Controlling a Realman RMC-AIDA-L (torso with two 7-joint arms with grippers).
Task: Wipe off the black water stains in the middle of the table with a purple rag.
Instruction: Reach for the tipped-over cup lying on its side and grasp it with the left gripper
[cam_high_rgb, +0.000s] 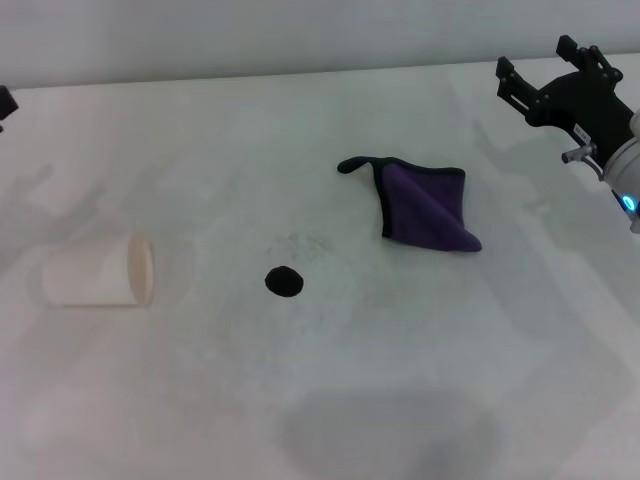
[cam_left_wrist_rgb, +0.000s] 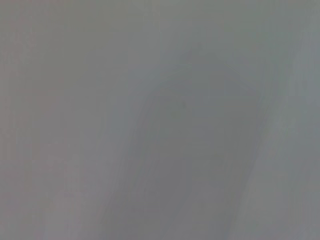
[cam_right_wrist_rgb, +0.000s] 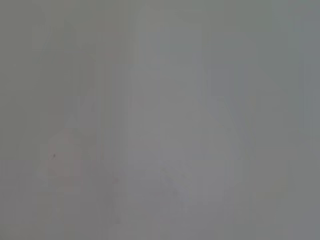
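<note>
Bench (cam_high_rgb: 330, 400): white surface is carrying everything; nearest the camera it is showing only a faint grey shadow.
Left gripper (cam_high_rgb: 5, 103): only a dark sliver is showing at the far left edge, well left of the stain; whether its jaws are apart or closed I cannot tell.
Paper cup (cam_high_rgb: 100, 270): lying on its side, well left of the stain.
Black water stains (cam_high_rgb: 284, 281): one small round black blot is sitting mid-bench, unwiped, with a faint grey speckled smudge just beyond it.
Purple rag (cam_high_rgb: 428, 206): lying loosely folded, right of and beyond the stain, apart from it, its black corner pointing left.
Right gripper (cam_high_rgb: 540, 85): hovering above the bench, right of and beyond the rag, jaws spread apart and holding nothing.
Step in hand: reaching for the paper cup with the left gripper; for the wipe I would be gripping the rag's thick folded middle so enough cloth is trailing to cover the blot.
</note>
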